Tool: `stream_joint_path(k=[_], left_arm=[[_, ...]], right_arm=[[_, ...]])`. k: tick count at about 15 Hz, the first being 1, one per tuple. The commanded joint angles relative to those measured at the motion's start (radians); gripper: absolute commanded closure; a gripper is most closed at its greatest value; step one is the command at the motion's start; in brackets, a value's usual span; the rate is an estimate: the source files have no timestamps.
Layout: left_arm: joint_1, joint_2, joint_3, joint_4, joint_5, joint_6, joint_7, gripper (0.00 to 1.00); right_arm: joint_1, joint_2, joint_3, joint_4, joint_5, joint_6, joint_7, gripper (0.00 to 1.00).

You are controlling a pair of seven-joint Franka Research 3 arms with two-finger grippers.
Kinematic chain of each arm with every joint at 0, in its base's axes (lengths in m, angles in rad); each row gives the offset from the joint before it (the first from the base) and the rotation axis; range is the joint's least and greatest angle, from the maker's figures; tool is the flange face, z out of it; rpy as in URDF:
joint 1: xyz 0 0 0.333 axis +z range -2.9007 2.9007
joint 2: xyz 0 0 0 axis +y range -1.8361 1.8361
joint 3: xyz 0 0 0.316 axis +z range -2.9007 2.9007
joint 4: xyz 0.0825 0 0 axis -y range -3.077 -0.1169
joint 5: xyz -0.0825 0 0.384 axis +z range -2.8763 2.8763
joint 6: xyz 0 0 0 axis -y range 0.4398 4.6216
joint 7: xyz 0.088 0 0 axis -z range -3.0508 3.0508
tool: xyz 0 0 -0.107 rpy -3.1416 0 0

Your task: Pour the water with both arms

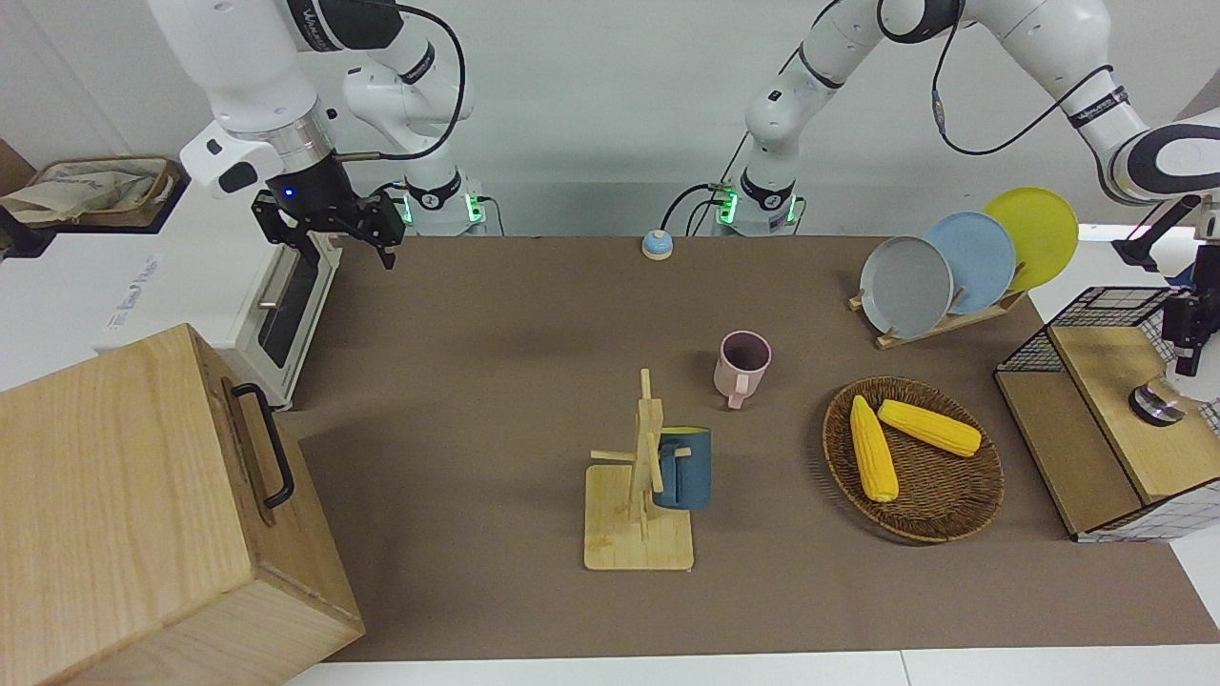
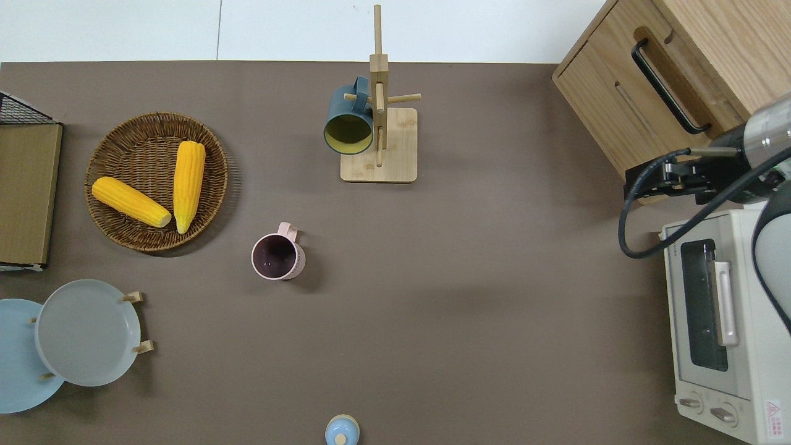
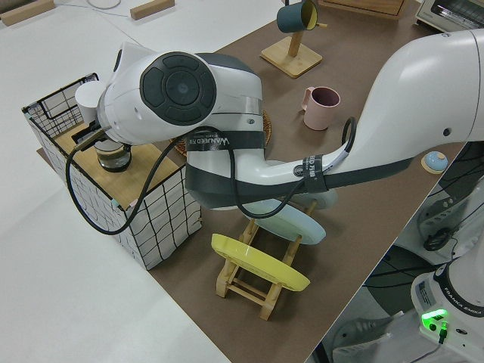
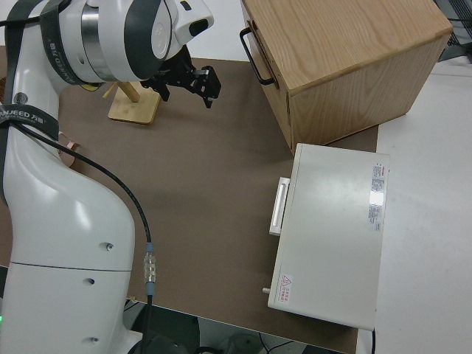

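Pre-pour inventory.

My right gripper (image 1: 329, 224): empty, jaws parted, up over the desk edge between the toaster oven (image 2: 720, 346) and the wooden cabinet (image 2: 673, 80), so clear of the cups.

My left gripper (image 1: 1191, 333): at the wire crate (image 1: 1106, 410) at the left arm's end; whether its jaws stand wide or narrow I cannot tell. Below it a small kettle-like vessel (image 1: 1156, 401) sits on the crate's wooden top, likely the water source.

Pink cup (image 2: 277, 256): upright, mouth open, mid-desk, ready to receive.

Blue mug (image 2: 349, 120): hung on the wooden rack (image 2: 380, 133), unused.
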Motion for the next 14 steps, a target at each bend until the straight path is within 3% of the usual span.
stream_joint_path(k=[1, 3, 4, 6, 11, 14], left_arm=[[0.001, 0.021, 0.001, 0.034, -0.025, 0.018, 0.042, 1.0], [0.001, 0.022, 0.003, 0.034, -0.024, 0.018, 0.042, 1.0], [0.0, 0.024, 0.003, 0.036, -0.021, 0.018, 0.042, 0.83], [0.001, 0.025, 0.003, 0.036, -0.021, 0.018, 0.041, 0.0], [0.003, 0.019, 0.003, 0.045, -0.002, 0.015, 0.022, 0.0], [0.003, 0.008, 0.003, 0.045, 0.094, 0.0, -0.053, 0.0]], right_arm=[[-0.018, -0.024, 0.011, -0.03, 0.017, 0.004, -0.013, 0.007], [-0.018, -0.024, 0.011, -0.03, 0.017, 0.004, -0.013, 0.007], [-0.018, -0.022, 0.011, -0.03, 0.017, 0.004, -0.013, 0.009], [-0.018, -0.024, 0.011, -0.03, 0.017, 0.004, -0.013, 0.007], [-0.018, -0.022, 0.011, -0.03, 0.017, 0.004, -0.013, 0.009], [-0.018, -0.022, 0.011, -0.03, 0.017, 0.004, -0.013, 0.007]])
